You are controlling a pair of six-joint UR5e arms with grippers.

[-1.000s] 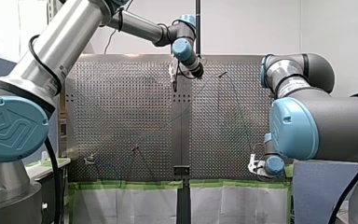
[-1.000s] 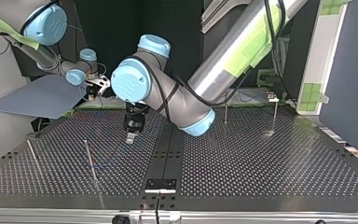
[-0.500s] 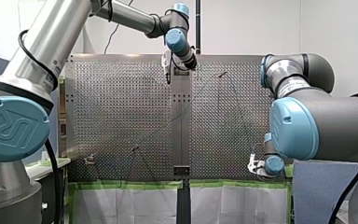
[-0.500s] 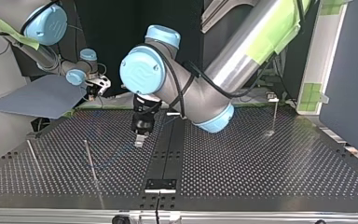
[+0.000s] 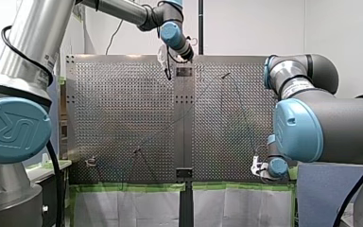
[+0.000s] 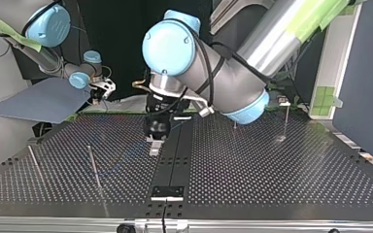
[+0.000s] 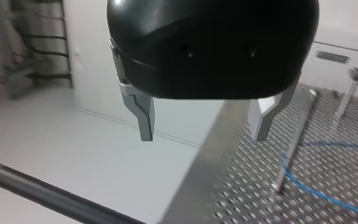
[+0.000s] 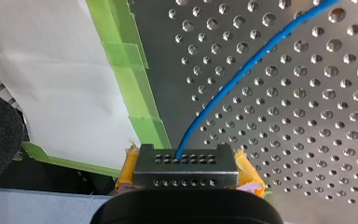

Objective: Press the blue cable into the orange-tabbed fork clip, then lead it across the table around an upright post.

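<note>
Left gripper farther across, cable cut off

My left arm reaches out long, left gripper pointing down above the table's middle, toward its far edge, metal fingers spread wide, nothing between. My right arm is folded, right gripper low at the near edge, yellow pads clamped on the blue cable.

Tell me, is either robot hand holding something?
My right gripper clamps the blue cable near the table's taped edge; my left gripper is open and empty.
</note>
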